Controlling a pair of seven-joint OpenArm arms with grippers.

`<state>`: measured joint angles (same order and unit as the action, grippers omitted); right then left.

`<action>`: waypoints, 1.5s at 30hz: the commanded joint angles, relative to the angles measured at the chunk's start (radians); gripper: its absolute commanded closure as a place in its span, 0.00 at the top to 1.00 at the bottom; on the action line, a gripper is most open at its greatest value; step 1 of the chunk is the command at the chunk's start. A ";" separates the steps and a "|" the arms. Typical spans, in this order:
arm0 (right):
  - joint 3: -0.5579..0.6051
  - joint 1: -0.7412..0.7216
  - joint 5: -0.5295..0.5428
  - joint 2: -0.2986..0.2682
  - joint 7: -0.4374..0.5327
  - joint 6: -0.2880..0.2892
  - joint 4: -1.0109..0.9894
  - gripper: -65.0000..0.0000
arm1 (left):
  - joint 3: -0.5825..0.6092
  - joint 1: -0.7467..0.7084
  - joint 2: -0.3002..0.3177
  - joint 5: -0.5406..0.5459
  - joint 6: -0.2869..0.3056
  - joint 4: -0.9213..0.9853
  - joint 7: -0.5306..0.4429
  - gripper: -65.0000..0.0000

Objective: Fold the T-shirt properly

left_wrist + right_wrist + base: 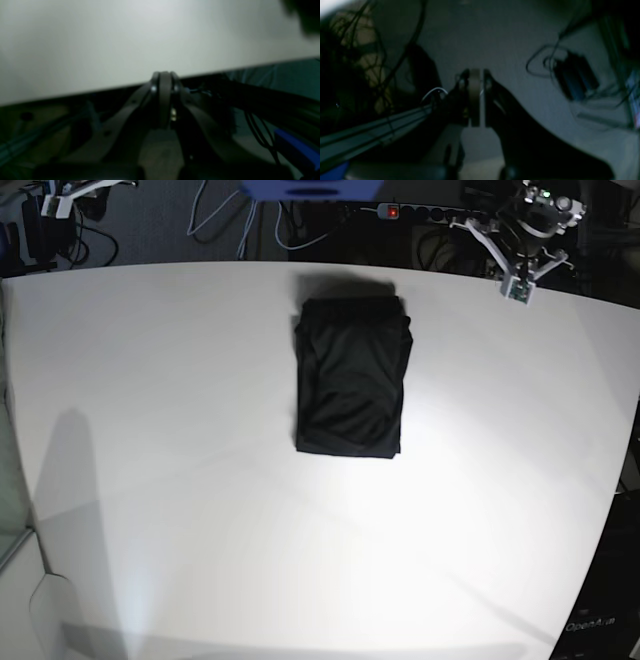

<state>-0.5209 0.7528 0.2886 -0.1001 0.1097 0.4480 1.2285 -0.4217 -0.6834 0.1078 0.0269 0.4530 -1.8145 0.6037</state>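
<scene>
The shirt (350, 378), a soft black matte rectangle, lies folded lengthwise front-to-back on the white table (150, 430), well away from both clenched, empty grippers (164, 75) (475, 72).

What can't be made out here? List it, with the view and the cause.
- T-shirt, base view: sleeves and collar are hidden inside the folded black bundle on the white table.
- Left wrist view: only a blurred dark patch at the top right edge; whether it is the T-shirt is unclear.
- Right wrist view: dim and blurred; floor clutter and cables are unidentifiable.
- Base view: both arms are cut off by the top edge.
</scene>
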 commanded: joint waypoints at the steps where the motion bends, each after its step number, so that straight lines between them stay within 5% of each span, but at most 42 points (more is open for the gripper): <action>1: -0.003 0.001 0.004 -0.007 0.057 0.004 -0.043 0.00 | -0.004 -0.012 0.007 0.005 -0.001 0.023 -0.043 0.00; 10: -0.011 -0.235 -0.257 -0.026 0.387 0.004 -0.675 0.00 | 0.048 0.046 0.010 -0.040 -0.010 0.513 -0.357 0.00; 18: -0.002 -0.456 -0.297 -0.137 0.514 0.004 -1.183 0.00 | 0.045 0.210 -0.035 -0.183 -0.010 0.930 -0.589 0.00; 23: 0.097 -0.500 -0.299 -0.155 0.502 -0.012 -1.229 0.01 | 0.047 0.342 -0.030 -0.244 -0.010 1.246 -0.712 0.00; 30: 0.290 -0.525 -0.299 -0.134 0.493 -0.211 -1.229 0.01 | 0.056 0.503 0.008 -0.244 -0.012 1.659 -0.898 0.00; 36: 0.423 -0.580 -0.297 -0.112 0.316 -0.309 -1.228 0.01 | 0.056 0.624 0.025 -0.244 -0.021 1.814 -0.845 0.00; 41: 0.477 -0.616 -0.297 -0.105 0.250 -0.407 -1.228 0.01 | 0.093 0.652 0.022 -0.255 -0.208 1.814 -0.730 0.00; 45: 0.531 -0.649 -0.297 -0.079 0.181 -0.430 -1.228 0.01 | 0.126 0.655 -0.013 -0.258 -0.260 1.814 -0.721 0.00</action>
<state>0.0086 0.1020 -0.0116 -0.1772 0.2882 0.0277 0.0013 -0.2970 -0.0322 0.1009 -0.2295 0.1822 0.0006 -0.1139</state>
